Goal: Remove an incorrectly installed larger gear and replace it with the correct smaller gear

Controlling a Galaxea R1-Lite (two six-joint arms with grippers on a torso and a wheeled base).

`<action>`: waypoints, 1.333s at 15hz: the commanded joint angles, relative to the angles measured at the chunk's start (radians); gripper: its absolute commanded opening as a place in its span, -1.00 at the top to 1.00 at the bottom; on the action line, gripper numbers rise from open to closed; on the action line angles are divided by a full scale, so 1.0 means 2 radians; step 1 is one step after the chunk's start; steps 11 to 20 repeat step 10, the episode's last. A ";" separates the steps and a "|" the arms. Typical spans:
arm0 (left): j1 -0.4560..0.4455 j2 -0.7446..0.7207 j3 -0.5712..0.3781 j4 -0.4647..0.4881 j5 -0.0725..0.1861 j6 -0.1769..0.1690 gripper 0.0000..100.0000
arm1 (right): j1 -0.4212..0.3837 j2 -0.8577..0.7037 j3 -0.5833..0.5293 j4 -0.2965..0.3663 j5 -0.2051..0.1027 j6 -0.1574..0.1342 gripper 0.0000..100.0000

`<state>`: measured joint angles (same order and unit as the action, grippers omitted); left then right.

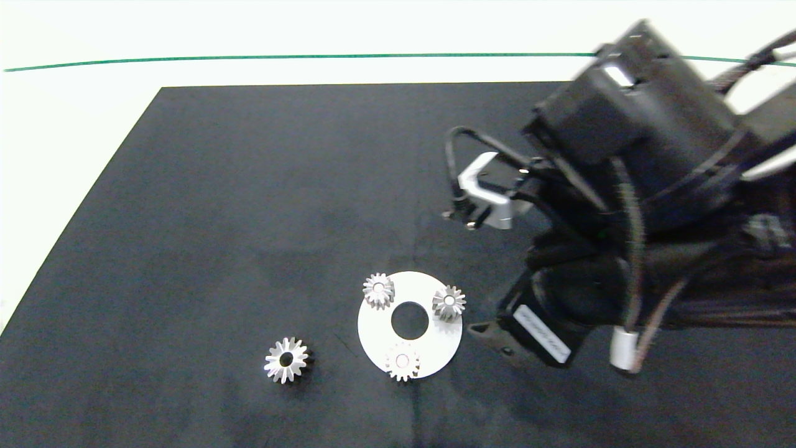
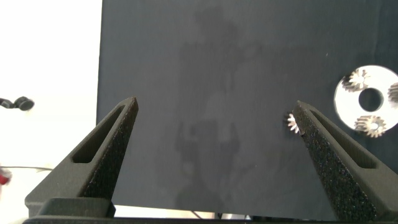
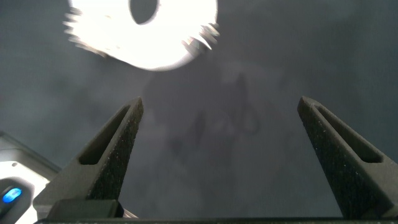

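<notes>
My right end effector (image 3: 217,155) is spread wide with nothing in it, hovering just beside the round plate (image 1: 435,351). All three seats on that plate carry a smaller gear (image 1: 448,302); the larger gear (image 1: 286,359) lies apart on the black mat (image 1: 249,186) covering the counter. I judge the swap done, so I would lift straight away without brushing the plate. My left end effector (image 2: 214,162) is also spread, idle over the mat.
</notes>
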<state>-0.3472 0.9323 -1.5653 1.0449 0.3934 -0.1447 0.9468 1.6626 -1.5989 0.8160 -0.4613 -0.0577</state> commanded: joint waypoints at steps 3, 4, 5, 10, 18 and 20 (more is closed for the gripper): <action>-0.003 0.004 0.009 -0.004 0.002 -0.001 -1.00 | -0.166 -0.373 0.366 -0.265 -0.140 -0.015 -1.00; 0.001 0.002 0.009 -0.010 0.003 -0.001 -1.00 | -0.193 -0.397 0.376 -0.265 -0.141 -0.026 -1.00; 0.003 -0.007 0.009 -0.029 0.005 -0.004 -1.00 | -0.238 -0.429 0.388 -0.267 -0.141 -0.034 -1.00; 0.088 -0.124 0.056 -0.029 0.005 -0.076 -1.00 | -0.329 -0.534 0.457 -0.301 -0.154 -0.035 -1.00; 0.088 -0.124 0.056 -0.029 0.005 -0.076 -1.00 | -0.329 -0.534 0.457 -0.301 -0.154 -0.035 -1.00; 0.088 -0.124 0.056 -0.029 0.005 -0.076 -1.00 | -0.329 -0.534 0.457 -0.301 -0.154 -0.035 -1.00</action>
